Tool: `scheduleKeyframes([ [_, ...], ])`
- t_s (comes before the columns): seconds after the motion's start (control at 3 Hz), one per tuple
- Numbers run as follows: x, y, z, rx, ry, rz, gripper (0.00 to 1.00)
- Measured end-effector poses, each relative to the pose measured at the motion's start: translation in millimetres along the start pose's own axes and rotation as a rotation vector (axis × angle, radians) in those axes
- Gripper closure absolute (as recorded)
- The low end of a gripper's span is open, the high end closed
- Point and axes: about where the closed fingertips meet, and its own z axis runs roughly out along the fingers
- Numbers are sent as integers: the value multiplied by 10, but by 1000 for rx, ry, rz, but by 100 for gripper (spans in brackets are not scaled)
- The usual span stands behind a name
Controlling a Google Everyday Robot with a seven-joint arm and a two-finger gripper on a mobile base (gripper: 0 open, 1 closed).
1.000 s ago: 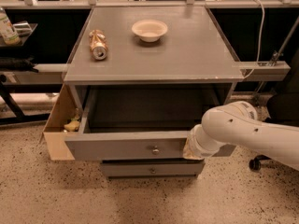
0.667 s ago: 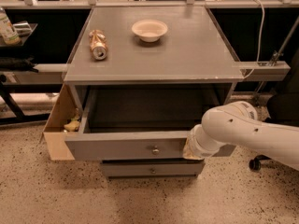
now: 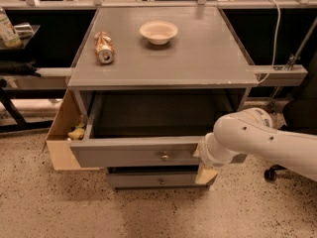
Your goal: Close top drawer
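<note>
The top drawer (image 3: 133,154) is pulled out of the grey cabinet (image 3: 163,58). It is a deep, dark box with a flat grey front and a small silver knob (image 3: 164,157) at its centre. My white arm (image 3: 257,138) comes in from the right. My gripper (image 3: 202,161) is at the right end of the drawer's front panel, against or just in front of it, and is mostly hidden by the wrist. A narrower drawer front (image 3: 158,180) with a similar knob sits shut below.
A crushed can (image 3: 104,47) lies on the cabinet top and a white bowl (image 3: 158,32) stands beside it. An open cardboard box (image 3: 59,138) leans against the cabinet's left side. A chair base (image 3: 271,173) is at the right. Dark shelves run behind.
</note>
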Motion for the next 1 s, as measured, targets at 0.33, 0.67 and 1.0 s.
scheduleKeyframes([
  [0.33,0,0,0,0,0,0,0],
  [0.67,0,0,0,0,0,0,0],
  [1.0,-9,-138,-45,30,8,-26,15],
])
